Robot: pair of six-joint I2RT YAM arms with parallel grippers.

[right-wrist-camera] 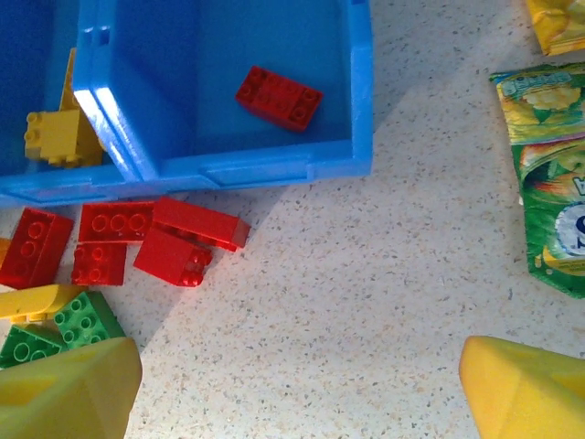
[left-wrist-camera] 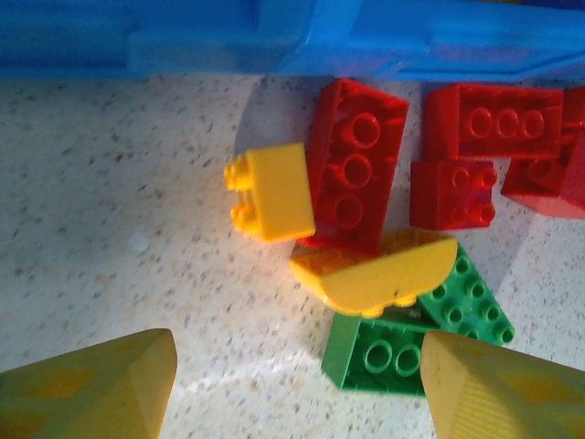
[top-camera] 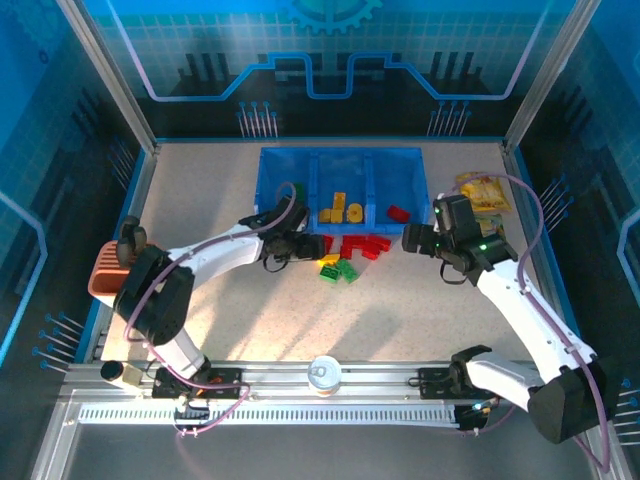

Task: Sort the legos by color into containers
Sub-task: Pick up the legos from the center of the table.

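Right wrist: snack pkt [right-wrist-camera: 551,174] nr tray [right-wrist-camera: 362,91].

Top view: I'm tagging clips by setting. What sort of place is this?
Probably a robot lab cell, not a home: a speckled table walled by blue printed panels, two arms bolted to a metal rail, legos and a tray as props.

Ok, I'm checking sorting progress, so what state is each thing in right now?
Left end effector: open, empty, above the loose bricks.
Right end effector: open, empty, above bare table.
Translucent blue plastic tray: upright, partly filled.
Red studded brick in the right compartment: sorted, lying flat.
Yellow bricks in the middle compartment: sorted.
Loose red, yellow and green bricks beside the tray: unsorted, on the table.
Green snack packet: lying flat.
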